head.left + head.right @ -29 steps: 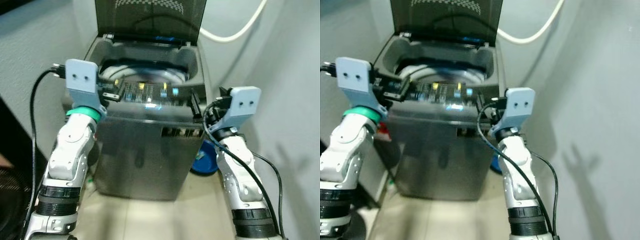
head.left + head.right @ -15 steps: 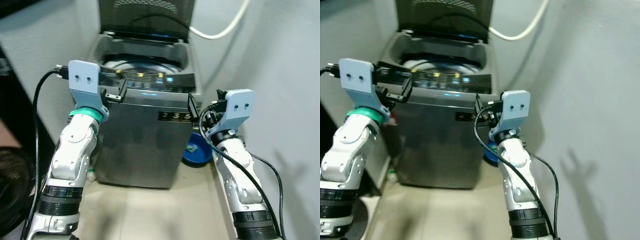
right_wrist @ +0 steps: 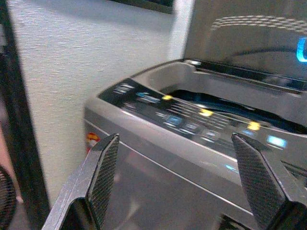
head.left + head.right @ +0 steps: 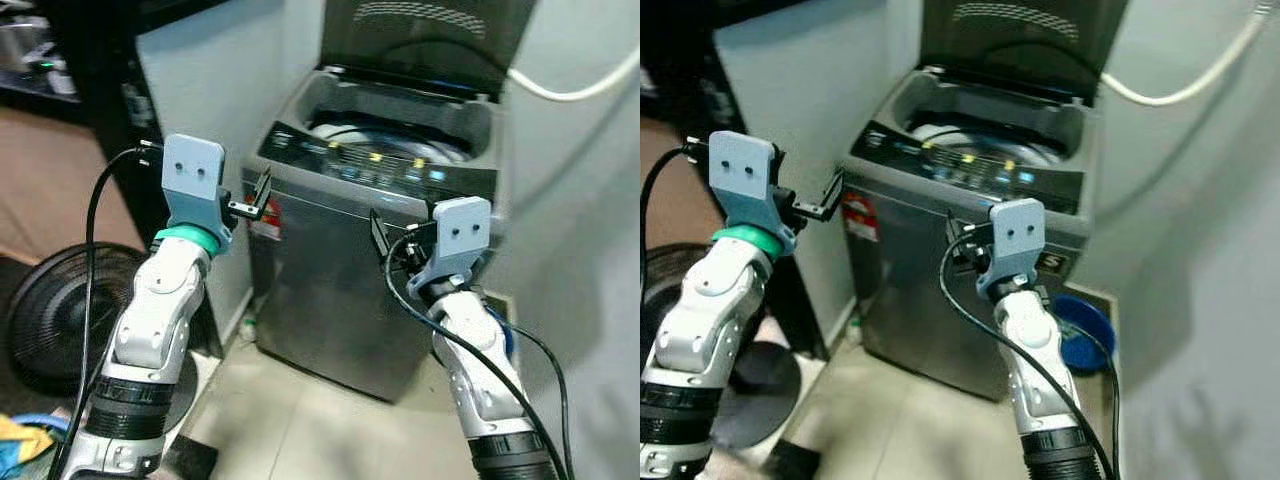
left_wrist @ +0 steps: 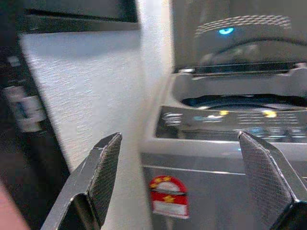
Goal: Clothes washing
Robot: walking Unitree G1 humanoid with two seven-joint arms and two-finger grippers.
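Against the pale wall stands the grey top-loading washing machine (image 4: 375, 240), its dark lid (image 4: 430, 40) raised upright at the back so the drum opening (image 4: 985, 135) lies exposed. Along the machine's front edge runs a control panel (image 4: 380, 170) with small yellow and blue lights glowing. On the machine's front face, near its upper left corner, sits a red round sticker (image 5: 168, 196). Before the machine's left front corner hangs the left gripper (image 4: 258, 195), raised on its silver arm, its two black fingers (image 5: 103, 175) spread wide apart with nothing between them; it is close to the corner but not touching it. Before the machine's front face, toward its right side, the right gripper (image 4: 385, 235) is also raised, and its fingers (image 3: 103, 170) stand wide apart and empty, pointed at the panel. Behind the machine's right side a white hose (image 4: 575, 85) curves across the wall. Low on the floor to the right of the machine lies a blue round basin (image 4: 1080, 330), partly hidden by the right arm. To the left of the machine, past a white wall panel (image 4: 805, 90), a black floor fan (image 4: 50, 310) rests on the floor. The floor (image 4: 300, 420) in front of the machine is beige tile.
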